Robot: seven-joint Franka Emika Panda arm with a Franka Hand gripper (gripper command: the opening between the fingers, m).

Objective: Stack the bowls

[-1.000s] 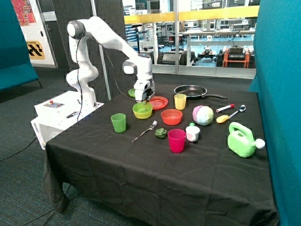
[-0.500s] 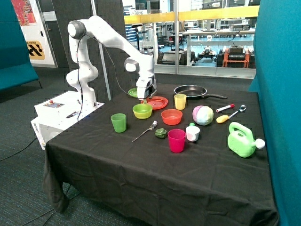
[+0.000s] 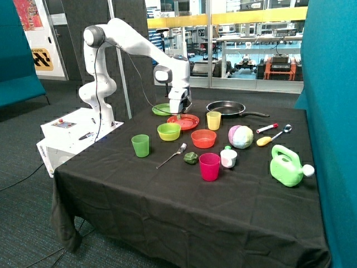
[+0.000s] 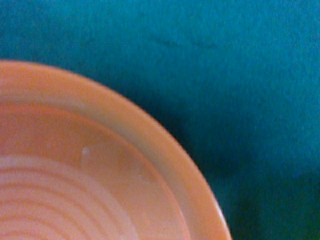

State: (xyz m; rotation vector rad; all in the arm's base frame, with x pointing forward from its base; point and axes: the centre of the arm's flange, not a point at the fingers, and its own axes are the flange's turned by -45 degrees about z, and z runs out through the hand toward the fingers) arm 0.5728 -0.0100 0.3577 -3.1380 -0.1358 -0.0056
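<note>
A yellow-green bowl (image 3: 169,131) stands on the black tablecloth; I cannot tell whether it is one bowl or two nested. An orange bowl (image 3: 203,138) stands apart from it, toward the ball. My gripper (image 3: 179,114) hangs just above the near edge of the red plate (image 3: 187,121), behind both bowls, and holds nothing that I can see. The wrist view shows only the ribbed red plate (image 4: 75,175) and the cloth (image 4: 225,75) beside it; no bowl shows there.
A green plate (image 3: 162,109) and a black pan (image 3: 227,107) lie behind the gripper. A yellow cup (image 3: 213,120), green cup (image 3: 140,145), pink cup (image 3: 209,166), fork (image 3: 173,155), ball (image 3: 240,137) and green watering can (image 3: 287,165) stand around the bowls.
My gripper has left the yellow-green bowl, risen a little and moved toward the pan, and now hangs over the red plate. The bowls have not moved.
</note>
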